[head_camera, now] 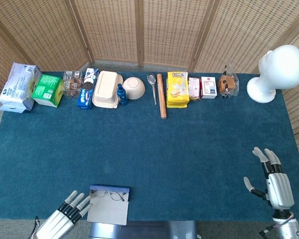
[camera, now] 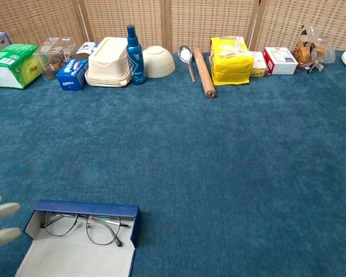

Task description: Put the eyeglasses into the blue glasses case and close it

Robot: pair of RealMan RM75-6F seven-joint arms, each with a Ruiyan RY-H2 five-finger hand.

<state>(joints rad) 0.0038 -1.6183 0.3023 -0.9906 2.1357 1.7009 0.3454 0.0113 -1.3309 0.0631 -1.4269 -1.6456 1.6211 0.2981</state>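
Observation:
The blue glasses case (camera: 83, 208) lies open near the table's front edge, its pale lid flap (head_camera: 107, 211) folded toward me. The thin-rimmed eyeglasses (camera: 83, 226) rest inside the case (head_camera: 109, 189). My left hand (head_camera: 64, 219) hovers just left of the case with fingers spread and empty; only its fingertips (camera: 3, 222) show in the chest view. My right hand (head_camera: 275, 183) is far off at the table's right front, fingers apart, holding nothing.
Along the back edge stand a tissue pack (head_camera: 19, 86), green box (head_camera: 47, 89), cookie box (head_camera: 87, 89), beige container (head_camera: 106, 89), blue bottle (camera: 134, 48), bowl (head_camera: 133, 87), spoon, rolling pin (head_camera: 161, 95), yellow pack (head_camera: 177, 89), small boxes and a white mannequin head (head_camera: 275, 72).

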